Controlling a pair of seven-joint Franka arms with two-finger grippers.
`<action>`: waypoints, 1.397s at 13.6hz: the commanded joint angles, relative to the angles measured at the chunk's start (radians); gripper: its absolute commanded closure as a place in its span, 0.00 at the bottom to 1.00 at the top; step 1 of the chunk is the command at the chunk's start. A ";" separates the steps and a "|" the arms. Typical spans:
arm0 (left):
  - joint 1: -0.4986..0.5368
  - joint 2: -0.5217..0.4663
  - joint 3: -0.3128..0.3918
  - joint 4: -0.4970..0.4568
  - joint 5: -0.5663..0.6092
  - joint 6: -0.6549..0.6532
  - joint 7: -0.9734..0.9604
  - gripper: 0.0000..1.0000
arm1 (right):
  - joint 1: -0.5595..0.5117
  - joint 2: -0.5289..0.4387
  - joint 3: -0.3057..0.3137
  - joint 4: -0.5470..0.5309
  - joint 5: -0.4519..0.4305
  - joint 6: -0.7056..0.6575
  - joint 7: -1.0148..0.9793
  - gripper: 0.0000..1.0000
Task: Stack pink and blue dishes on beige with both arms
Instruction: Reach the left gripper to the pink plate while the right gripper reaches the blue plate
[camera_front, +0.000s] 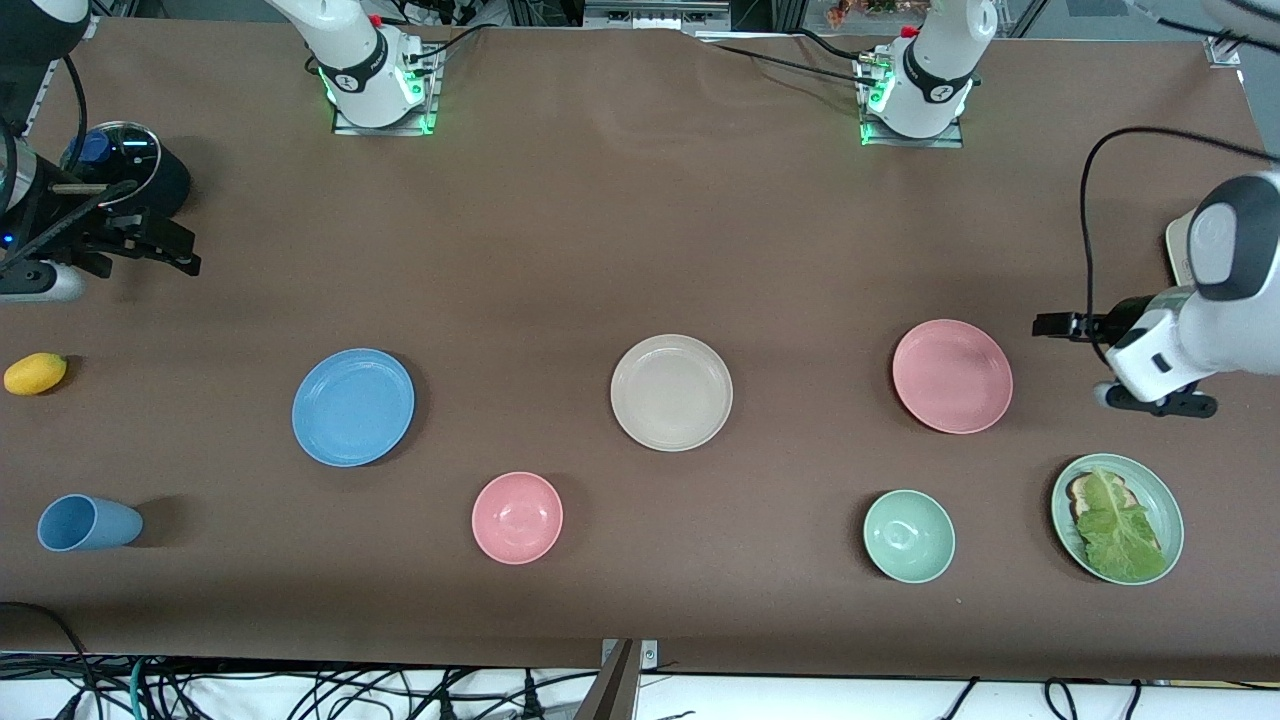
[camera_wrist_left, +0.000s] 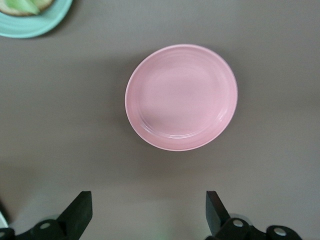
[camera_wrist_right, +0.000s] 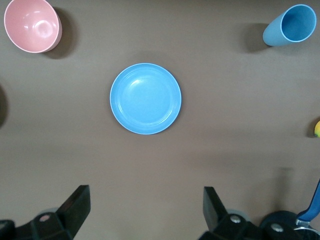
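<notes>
Tabletop (camera_front: 640, 230), brown cover; contents listed from the front camera's edge toward the robot bases.

Nearest row: blue cup (camera_front: 88, 523) lying on its side at the right arm's end; pink bowl (camera_front: 517, 517); pale green bowl (camera_front: 908, 536); pale green plate (camera_front: 1117, 518) carrying a slice of toast (camera_front: 1084, 492) under a lettuce leaf (camera_front: 1118, 530), at the left arm's end.

Middle row, each item flat on the cloth, well apart, nothing stacked: blue plate (camera_front: 352, 407) toward the right arm's end; beige plate (camera_front: 671, 392) at the centre, bare; pink plate (camera_front: 952, 376) toward the left arm's end. A yellow lemon-like fruit (camera_front: 35, 373) sits at the table's edge on the right arm's end.

Farther back: dark round container (camera_front: 135, 170) with a blue-handled item in it, at the right arm's end.

Left tool (camera_wrist_left: 149, 212): raised over bare cloth at the left arm's end, just beside the pink plate; fingers apart, holding nothing.

Right tool (camera_wrist_right: 146, 210): raised over the right arm's end of the table beside the dark container, with the blue plate in its wrist view; fingers apart, holding nothing.
</notes>
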 joint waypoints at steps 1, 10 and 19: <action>0.017 0.075 0.001 0.027 0.003 0.079 0.027 0.00 | 0.016 0.032 0.007 0.011 -0.006 0.017 0.007 0.00; 0.080 0.159 -0.001 -0.242 0.003 0.568 0.072 0.00 | 0.004 0.094 0.001 -0.003 0.020 0.040 -0.023 0.00; 0.085 0.191 -0.008 -0.261 -0.006 0.597 0.085 1.00 | -0.024 0.283 -0.004 -0.112 0.016 0.326 -0.036 0.00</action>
